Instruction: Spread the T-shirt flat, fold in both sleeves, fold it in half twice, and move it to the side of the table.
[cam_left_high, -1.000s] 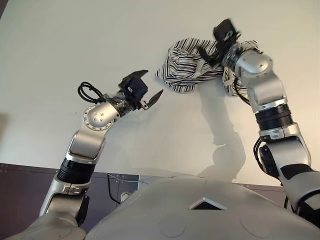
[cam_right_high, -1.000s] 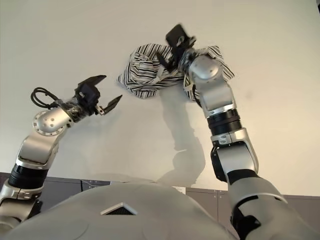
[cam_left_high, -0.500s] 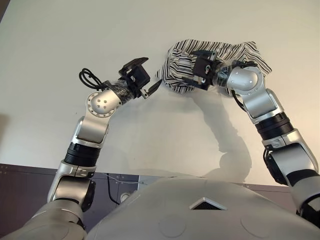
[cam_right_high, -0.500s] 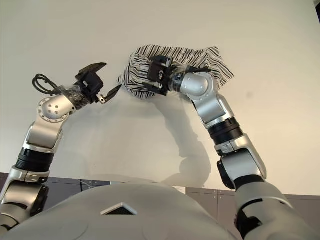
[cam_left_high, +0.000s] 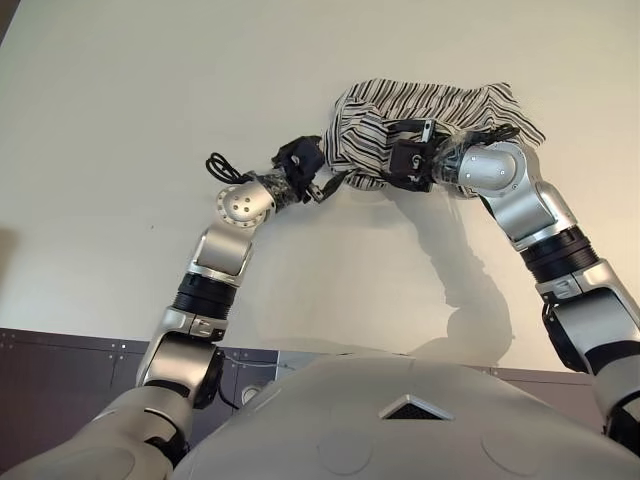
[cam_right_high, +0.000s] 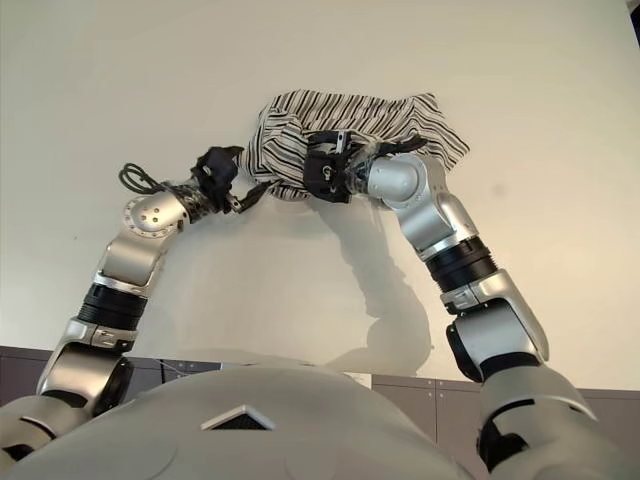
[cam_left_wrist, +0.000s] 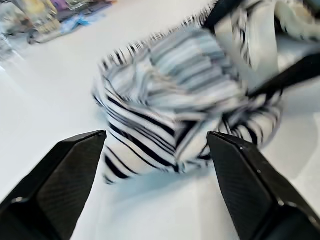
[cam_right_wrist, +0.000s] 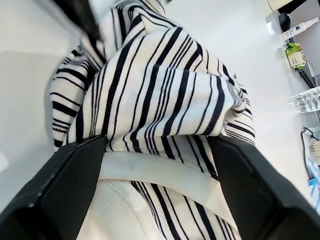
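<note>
White counter (cam_left_high: 150, 100) spreads pale and plain across my eye view, with a dark panel (cam_left_high: 60, 370) along its near edge. The striped T-shirt (cam_left_high: 430, 100) lies bunched in a heap on the far right part of the counter, not spread flat. My left arm stretches forward with the elbow bent. My left hand (cam_left_high: 322, 185) sits at the heap's left edge, right beside the cloth. My right arm curls in from the right, and my right hand (cam_left_high: 405, 165) points left, pressed against the heap's near side.

From my left wrist, my left hand (cam_left_wrist: 156, 137) is released, both black fingers spread wide. The crumpled T-shirt (cam_left_wrist: 190, 85) lies on the counter just ahead of them. Blurred clutter (cam_left_wrist: 45, 15) lies far off in the room.

From my right wrist, my right hand (cam_right_wrist: 157, 142) is spread too. A fold of striped T-shirt (cam_right_wrist: 165, 85) fills the gap between its fingers, and neither finger pinches it. Bottles (cam_right_wrist: 302, 97) stand beyond the counter.
</note>
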